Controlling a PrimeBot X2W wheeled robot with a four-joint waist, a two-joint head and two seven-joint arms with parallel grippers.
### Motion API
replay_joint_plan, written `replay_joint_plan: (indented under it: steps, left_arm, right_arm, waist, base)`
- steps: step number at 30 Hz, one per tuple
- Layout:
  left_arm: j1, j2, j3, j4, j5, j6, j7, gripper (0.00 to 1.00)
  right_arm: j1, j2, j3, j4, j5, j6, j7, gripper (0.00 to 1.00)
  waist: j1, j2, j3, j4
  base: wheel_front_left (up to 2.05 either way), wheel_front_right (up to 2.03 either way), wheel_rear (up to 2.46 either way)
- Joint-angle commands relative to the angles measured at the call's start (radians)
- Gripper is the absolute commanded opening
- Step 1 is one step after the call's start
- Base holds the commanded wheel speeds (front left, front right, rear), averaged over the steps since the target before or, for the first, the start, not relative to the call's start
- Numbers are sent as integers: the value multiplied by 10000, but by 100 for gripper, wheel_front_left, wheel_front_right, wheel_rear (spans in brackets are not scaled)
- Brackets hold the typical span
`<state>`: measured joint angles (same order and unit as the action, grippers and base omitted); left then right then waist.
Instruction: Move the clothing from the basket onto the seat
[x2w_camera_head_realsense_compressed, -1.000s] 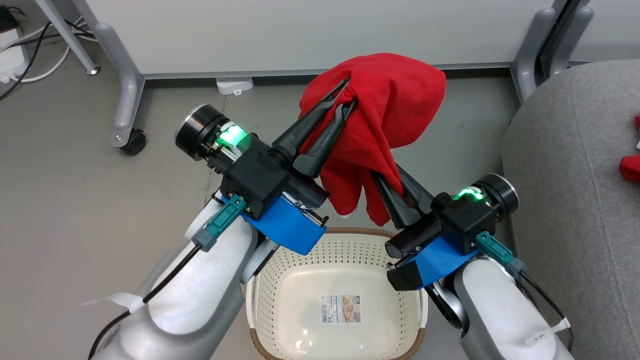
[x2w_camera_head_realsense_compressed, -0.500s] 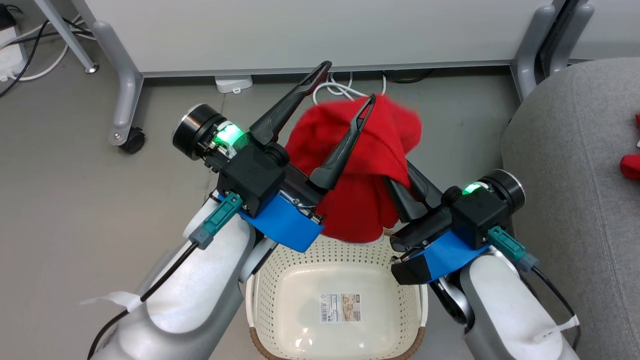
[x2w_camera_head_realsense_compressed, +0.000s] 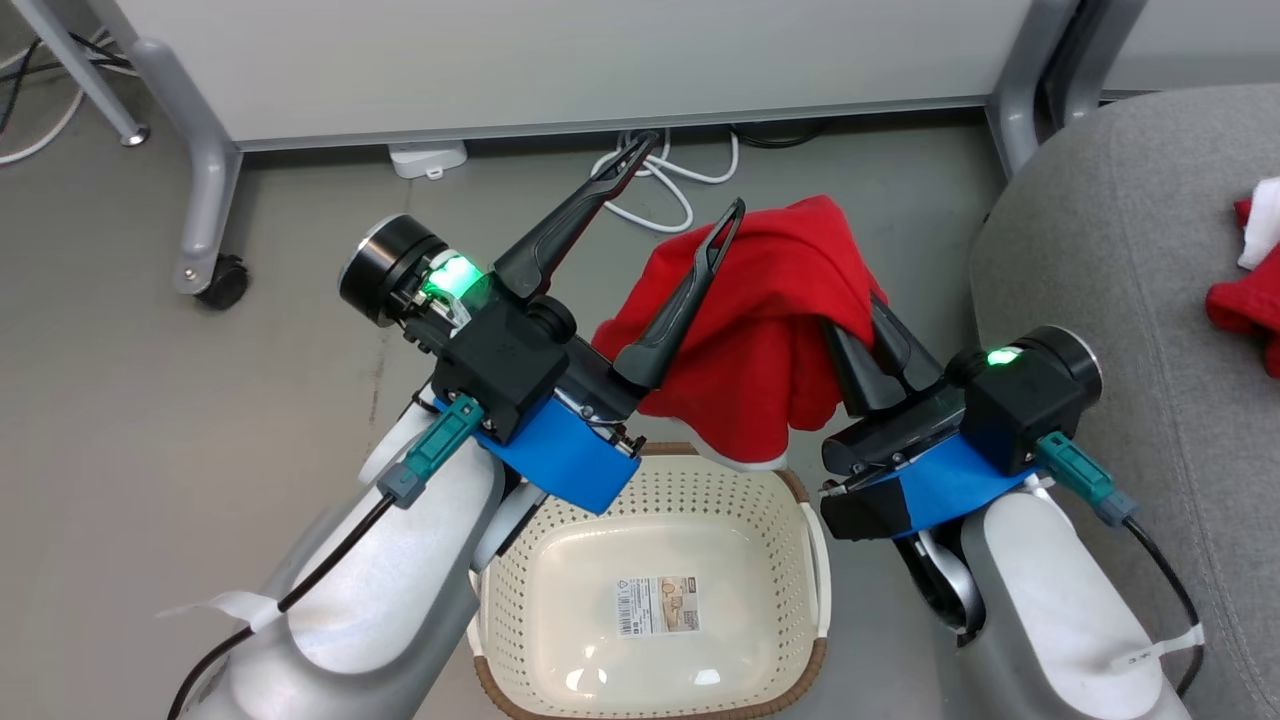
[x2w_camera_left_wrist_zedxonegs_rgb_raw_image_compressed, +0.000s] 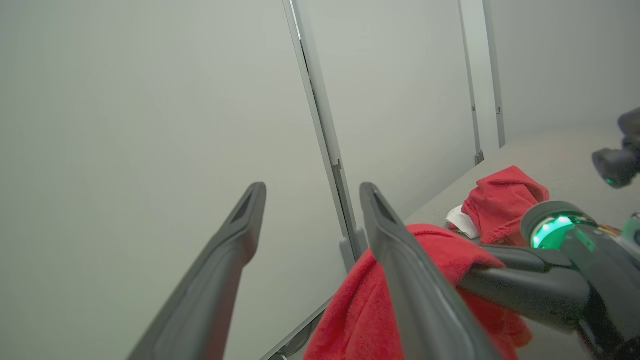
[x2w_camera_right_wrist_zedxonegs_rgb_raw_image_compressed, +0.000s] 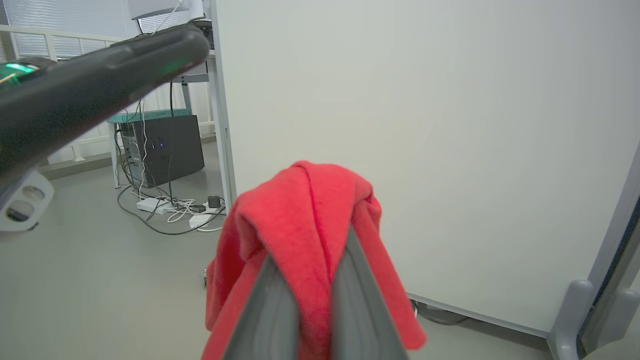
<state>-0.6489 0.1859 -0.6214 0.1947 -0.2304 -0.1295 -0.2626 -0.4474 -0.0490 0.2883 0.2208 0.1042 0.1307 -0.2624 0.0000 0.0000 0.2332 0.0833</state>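
Red fabric garment (x2w_camera_head_realsense_compressed: 770, 330), just freed by the spread left gripper (x2w_camera_head_realsense_compressed: 694, 172), hangs pinched in the right gripper (x2w_camera_head_realsense_compressed: 868, 338) at twelve o'clock of the cream perforated basket (x2w_camera_head_realsense_compressed: 700, 482), so it can likely swing three-o'clock-ward to the grey upholstered sofa (x2w_camera_head_realsense_compressed: 1100, 250).

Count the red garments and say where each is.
2. One garment hangs from the right gripper; the other garment lies on the sofa. More may lie beyond the frame.

We are pinching the red garment (x2w_camera_head_realsense_compressed: 770, 330) in our right gripper (x2w_camera_head_realsense_compressed: 870, 345), and it is hanging above the basket (x2w_camera_head_realsense_compressed: 800, 490). Our left gripper (x2w_camera_head_realsense_compressed: 690, 175) is gaping wide just beside it.
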Motion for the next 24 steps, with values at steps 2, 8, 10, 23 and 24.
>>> replay_joint_plan:
  steps: [2,8,10,23,24]
  left_arm:
    - [79,104,-64,-14,-23,-13,-30,100]
    - [89,249,-388,-26,-38,-13,-30,100]
    - [94,285,-509,-39,-49,-13,-32,100]
    - [204,620,-1577,213,-187,-11,-30,100]
    - [194,646,-1662,252,-221,-11,-30,100]
  right_arm:
    - [45,-25,-211,-126,-27,1,-38,0]
    - [201,-23,-807,-413,-109,1,-38,0]
    - [277,-22,-1049,-509,-120,1,-38,0]
    - [933,-16,-2381,-1020,-110,1,-38,0]
    - [982,-14,-2472,-1062,-103,3,-38,0]
  waist:
    - [0,0,172,-369]
    - [0,0,385,-1161]
    - [0,0,436,-1433]
    - [0,0,599,-3203]
    - [0,0,623,-3333]
  base:
    - [0,0,0]
    - [0,0,0]
    - [0,0,0]
    - [0,0,0]
    - [0,0,0]
